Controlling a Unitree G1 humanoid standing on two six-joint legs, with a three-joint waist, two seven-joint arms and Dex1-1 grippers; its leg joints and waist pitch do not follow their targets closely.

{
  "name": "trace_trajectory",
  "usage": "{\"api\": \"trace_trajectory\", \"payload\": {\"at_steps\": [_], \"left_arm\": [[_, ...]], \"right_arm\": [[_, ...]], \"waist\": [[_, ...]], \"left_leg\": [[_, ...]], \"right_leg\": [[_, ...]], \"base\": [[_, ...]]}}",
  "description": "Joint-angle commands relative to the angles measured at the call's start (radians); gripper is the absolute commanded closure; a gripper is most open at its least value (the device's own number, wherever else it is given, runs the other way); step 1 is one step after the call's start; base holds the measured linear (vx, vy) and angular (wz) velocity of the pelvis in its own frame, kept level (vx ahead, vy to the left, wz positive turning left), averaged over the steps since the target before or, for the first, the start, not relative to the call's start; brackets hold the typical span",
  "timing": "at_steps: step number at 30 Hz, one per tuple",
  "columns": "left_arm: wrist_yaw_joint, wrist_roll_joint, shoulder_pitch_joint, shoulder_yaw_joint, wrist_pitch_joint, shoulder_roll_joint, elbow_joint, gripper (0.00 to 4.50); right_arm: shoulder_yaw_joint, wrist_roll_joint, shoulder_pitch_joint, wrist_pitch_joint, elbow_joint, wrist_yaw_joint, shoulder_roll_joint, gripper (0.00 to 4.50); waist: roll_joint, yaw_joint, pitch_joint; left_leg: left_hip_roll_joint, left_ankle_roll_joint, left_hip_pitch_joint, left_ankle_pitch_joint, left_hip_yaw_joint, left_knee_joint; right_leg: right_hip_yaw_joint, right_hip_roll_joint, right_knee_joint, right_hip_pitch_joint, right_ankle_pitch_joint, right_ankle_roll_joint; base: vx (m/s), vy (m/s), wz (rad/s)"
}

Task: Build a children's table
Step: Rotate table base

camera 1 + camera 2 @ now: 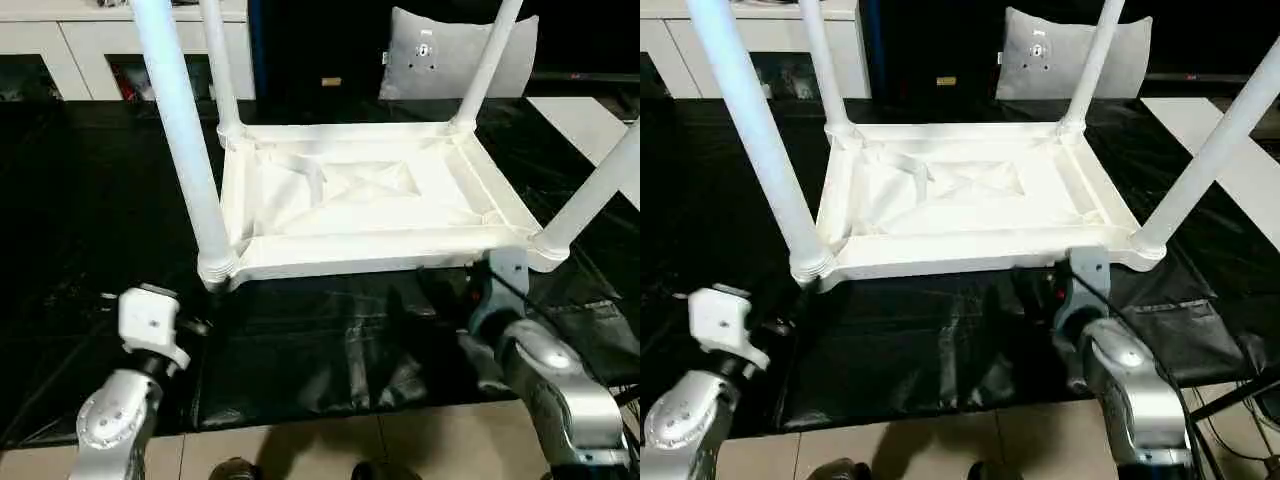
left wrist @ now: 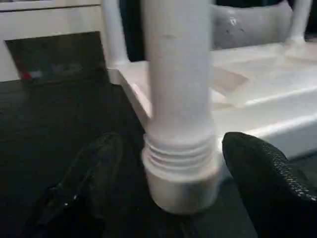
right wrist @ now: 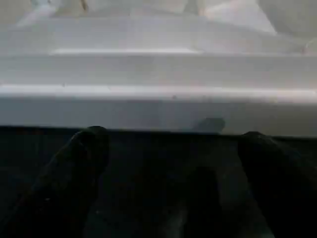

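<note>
The children's table lies upside down on the black-covered work table, its ribbed underside facing up. A white leg stands in each corner socket: front left, front right, back left and back right. My left gripper is open, with one black finger on each side of the front-left leg's threaded base; small gaps separate them from it. My right gripper is open and empty, facing the tabletop's front rim near the front-right corner.
The black cover ends at the near edge, with floor tiles below it. At the back stand white cabinets and a grey panel. A cable runs beside my right forearm.
</note>
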Motion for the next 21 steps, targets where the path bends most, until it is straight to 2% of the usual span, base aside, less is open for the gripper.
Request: {"api": "trace_trajectory", "payload": {"at_steps": [1, 2, 4, 5, 6, 7, 8, 10, 11, 13, 15, 16, 17, 18, 19, 20, 21], "left_arm": [[-0.022, -0.03, -0.033, 0.008, -0.02, 0.007, 0.029, 0.44], [-0.054, -0.058, -0.066, 0.008, -0.028, 0.015, 0.059, 0.37], [-0.129, -0.11, -0.147, 0.01, -0.026, 0.035, 0.126, 0.14], [-0.17, -0.13, -0.187, 0.007, -0.003, 0.047, 0.151, 0.05], [-0.188, -0.137, -0.204, 0.005, 0.009, 0.053, 0.161, 0.05], [-0.204, -0.142, -0.22, 0.003, 0.021, 0.058, 0.172, 0.05], [-0.248, -0.155, -0.265, -0.003, 0.052, 0.072, 0.205, 0.05], [-0.319, -0.18, -0.346, -0.01, 0.094, 0.09, 0.265, 0.05], [-0.324, -0.183, -0.351, -0.011, 0.099, 0.091, 0.268, 0.05], [-0.376, -0.205, -0.387, -0.023, 0.142, 0.105, 0.292, 0.05], [-0.456, -0.206, -0.419, -0.055, 0.149, 0.137, 0.322, 0.05], [-0.501, -0.22, -0.43, -0.064, 0.156, 0.153, 0.325, 0.05], [-0.576, -0.26, -0.435, -0.073, 0.189, 0.173, 0.31, 0.05], [-0.624, -0.284, -0.423, -0.089, 0.234, 0.193, 0.276, 0.05], [-0.673, -0.304, -0.409, -0.108, 0.279, 0.215, 0.24, 0.05], [-0.706, -0.316, -0.4, -0.121, 0.309, 0.229, 0.217, 0.05], [-0.735, -0.338, -0.376, -0.141, 0.353, 0.248, 0.164, 0.05]], "right_arm": [[0.001, 0.006, -0.003, 0.04, -0.013, -0.013, 0.001, 0.0], [0.001, 0.001, -0.008, 0.059, -0.004, -0.016, 0.003, 0.0], [-0.004, -0.011, -0.029, 0.085, 0.03, -0.025, 0.009, 0.0], [-0.007, -0.013, -0.047, 0.082, 0.06, -0.028, 0.012, 0.0], [-0.009, -0.014, -0.056, 0.08, 0.074, -0.028, 0.013, 0.0], [-0.009, -0.017, -0.067, 0.071, 0.093, -0.029, 0.014, 0.0], [-0.011, -0.027, -0.097, 0.046, 0.145, -0.031, 0.015, 0.0], [-0.024, -0.029, -0.174, 0.006, 0.263, -0.037, 0.026, 0.0], [-0.025, -0.029, -0.179, 0.003, 0.271, -0.037, 0.027, 0.0], [-0.032, -0.03, -0.223, -0.018, 0.331, -0.042, 0.036, 0.0], [-0.035, -0.034, -0.272, -0.048, 0.402, -0.037, 0.041, 0.0], [-0.031, -0.039, -0.294, -0.062, 0.432, -0.028, 0.04, 0.0], [-0.023, -0.045, -0.319, -0.081, 0.467, -0.013, 0.037, 0.0], [-0.02, -0.046, -0.329, -0.089, 0.477, -0.004, 0.037, 0.0], [-0.018, -0.049, -0.339, -0.098, 0.489, 0.004, 0.036, 0.0], [-0.016, -0.051, -0.346, -0.105, 0.498, 0.009, 0.036, 0.0], [-0.012, -0.052, -0.353, -0.111, 0.504, 0.019, 0.036, 0.0]], "waist": [[0.0, -0.001, -0.045], [0.001, 0.001, -0.048], [0.001, 0.003, -0.051], [0.004, 0.004, -0.054], [0.004, 0.003, -0.056], [0.006, 0.004, -0.056], [0.005, 0.004, -0.058], [0.006, 0.001, -0.062], [0.009, 0.0, -0.066], [0.007, 0.001, -0.067], [0.009, 0.002, -0.07], [0.009, 0.003, -0.071], [0.003, 0.001, -0.072], [0.006, 0.002, -0.071], [0.002, 0.001, -0.07], [0.007, 0.002, -0.069], [0.003, 0.0, -0.07]], "left_leg": [[0.02, -0.015, 0.011, -0.382, -0.016, -0.085], [0.018, -0.015, 0.018, -0.376, -0.012, -0.082], [0.021, -0.019, 0.011, -0.354, -0.014, -0.085], [0.019, -0.023, 0.016, -0.343, -0.013, -0.083], [0.02, -0.029, 0.014, -0.325, -0.013, -0.083], [0.023, -0.031, 0.011, -0.316, -0.013, -0.084], [0.022, -0.035, 0.014, -0.297, -0.009, -0.082], [0.019, -0.039, 0.011, -0.269, -0.007, -0.079], [0.018, -0.041, 0.014, -0.24, -0.005, -0.075], [0.017, -0.035, 0.012, -0.204, -0.002, -0.071], [0.019, -0.027, 0.012, -0.174, -0.001, -0.069], [0.017, -0.022, 0.014, -0.169, 0.001, -0.069], [0.019, -0.022, 0.014, -0.169, 0.002, -0.07], [0.02, -0.024, 0.014, -0.17, 0.002, -0.07], [0.023, -0.023, 0.015, -0.181, 0.002, -0.072], [0.024, -0.023, 0.017, -0.186, 0.003, -0.072], [0.026, -0.023, 0.018, -0.188, 0.004, -0.072]], "right_leg": [[0.036, -0.052, -0.11, 0.023, -0.508, -0.015], [0.038, -0.051, -0.11, 0.018, -0.497, -0.019], [0.039, -0.054, -0.101, 0.026, -0.45, -0.035], [0.04, -0.054, -0.099, 0.023, -0.425, -0.046], [0.04, -0.055, -0.092, 0.028, -0.375, -0.068], [0.04, -0.056, -0.089, 0.031, -0.349, -0.077], [0.041, -0.056, -0.083, 0.03, -0.309, -0.097], [0.041, -0.057, -0.076, 0.038, -0.262, -0.123], [0.042, -0.058, -0.07, 0.039, -0.22, -0.143], [0.043, -0.059, -0.063, 0.046, -0.159, -0.168], [0.042, -0.059, -0.057, 0.051, -0.113, -0.184], [0.041, -0.059, -0.058, 0.05, -0.116, -0.192], [0.041, -0.059, -0.057, 0.052, -0.115, -0.201], [0.041, -0.062, -0.054, 0.053, -0.118, -0.208], [0.041, -0.062, -0.055, 0.053, -0.134, -0.215], [0.042, -0.063, -0.055, 0.051, -0.145, -0.218], [0.042, -0.063, -0.052, 0.051, -0.145, -0.221]], "base": [[0.0, 0.0, 0.0], [0.0, 0.0, 0.0], [0.0, 0.0, 0.0], [0.0, 0.0, 0.0], [0.0, 0.0, 0.0], [0.0, 0.0, 0.0], [0.0, 0.0, 0.0], [0.0, 0.0, 0.0], [0.0, 0.0, 0.0], [0.0, 0.0, 0.0], [0.0, 0.0, 0.0], [0.0, 0.0, 0.0], [0.0, 0.0, 0.0], [0.0, 0.0, 0.0], [0.0, 0.0, 0.0], [0.0, 0.0, 0.0], [0.0, 0.0, 0.0]]}}
